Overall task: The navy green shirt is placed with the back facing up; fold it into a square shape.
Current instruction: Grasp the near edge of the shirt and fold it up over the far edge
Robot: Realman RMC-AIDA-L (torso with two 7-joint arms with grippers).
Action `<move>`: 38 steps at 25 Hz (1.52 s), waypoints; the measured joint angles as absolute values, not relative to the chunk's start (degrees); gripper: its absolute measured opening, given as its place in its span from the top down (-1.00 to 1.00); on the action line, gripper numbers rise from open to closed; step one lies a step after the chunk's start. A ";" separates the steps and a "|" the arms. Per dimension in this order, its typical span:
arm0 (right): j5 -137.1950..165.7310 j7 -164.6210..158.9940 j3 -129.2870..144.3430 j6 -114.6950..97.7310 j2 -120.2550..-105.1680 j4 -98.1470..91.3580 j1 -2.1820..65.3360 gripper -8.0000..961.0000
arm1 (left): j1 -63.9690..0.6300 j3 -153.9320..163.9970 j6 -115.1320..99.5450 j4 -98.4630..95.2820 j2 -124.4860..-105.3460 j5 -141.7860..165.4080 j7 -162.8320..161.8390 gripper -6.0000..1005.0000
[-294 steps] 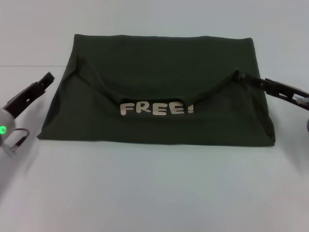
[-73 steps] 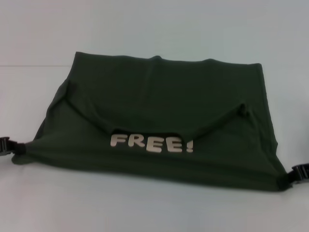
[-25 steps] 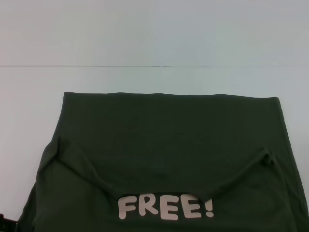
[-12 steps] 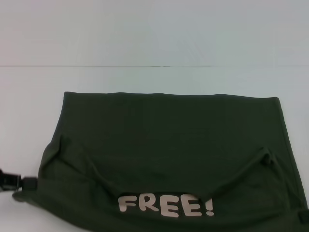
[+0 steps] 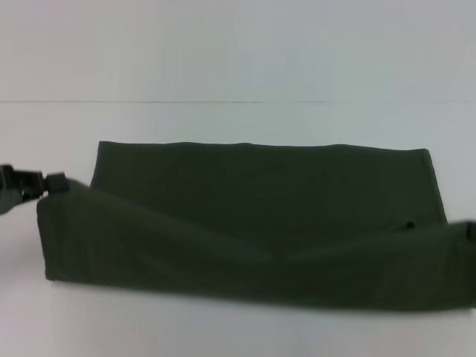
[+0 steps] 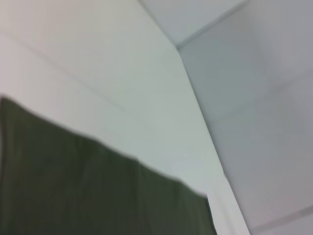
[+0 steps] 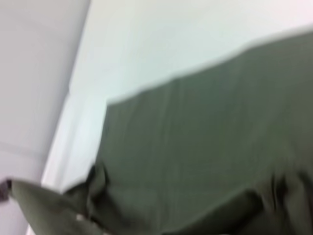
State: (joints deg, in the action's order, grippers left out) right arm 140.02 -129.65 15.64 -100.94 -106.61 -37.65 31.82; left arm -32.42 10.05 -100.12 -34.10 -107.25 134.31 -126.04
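Left gripper (image 5: pixel 46 183) pinched shut on near-left corner of the navy green shirt (image 5: pixel 260 193), that edge raised above the table (image 5: pixel 223 67). Right gripper holds the near-right edge. Final fold underway, square unfinished.

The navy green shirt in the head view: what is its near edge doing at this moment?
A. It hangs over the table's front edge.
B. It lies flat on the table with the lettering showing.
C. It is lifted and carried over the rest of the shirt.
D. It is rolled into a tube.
C: the left gripper holds the near edge of the navy green shirt raised above the flat part, hiding the lettering.
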 joint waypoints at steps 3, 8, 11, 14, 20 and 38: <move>137.24 -130.02 15.59 -98.31 -106.74 -36.73 31.75 0.95 | -32.87 10.26 -95.70 -33.70 -108.14 132.16 -125.95 0.93; 132.94 -129.66 15.83 -89.44 -107.25 -32.33 32.29 0.95 | -33.47 10.36 -88.35 -33.40 -110.54 129.56 -124.64 0.93; 131.41 -128.19 16.21 -83.47 -108.45 -30.66 33.06 0.95 | -33.88 10.67 -83.85 -32.73 -112.40 126.84 -122.35 0.93; 131.11 -126.97 16.96 -79.37 -109.86 -30.41 34.10 0.95 | -34.69 10.69 -80.28 -31.74 -113.89 124.60 -119.89 0.93; 130.28 -125.90 17.20 -73.51 -111.85 -30.94 35.34 0.95 | -36.66 10.64 -73.13 -30.10 -116.25 122.84 -116.58 0.92; 125.06 -122.46 21.38 -59.97 -114.01 -30.29 37.68 0.95 | -38.82 10.64 -58.54 -27.78 -120.18 115.42 -108.49 0.92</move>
State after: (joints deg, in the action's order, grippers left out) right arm 125.06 -122.46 21.38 -59.97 -114.01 -30.29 37.68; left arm -38.82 10.64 -58.54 -27.78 -120.18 115.42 -108.49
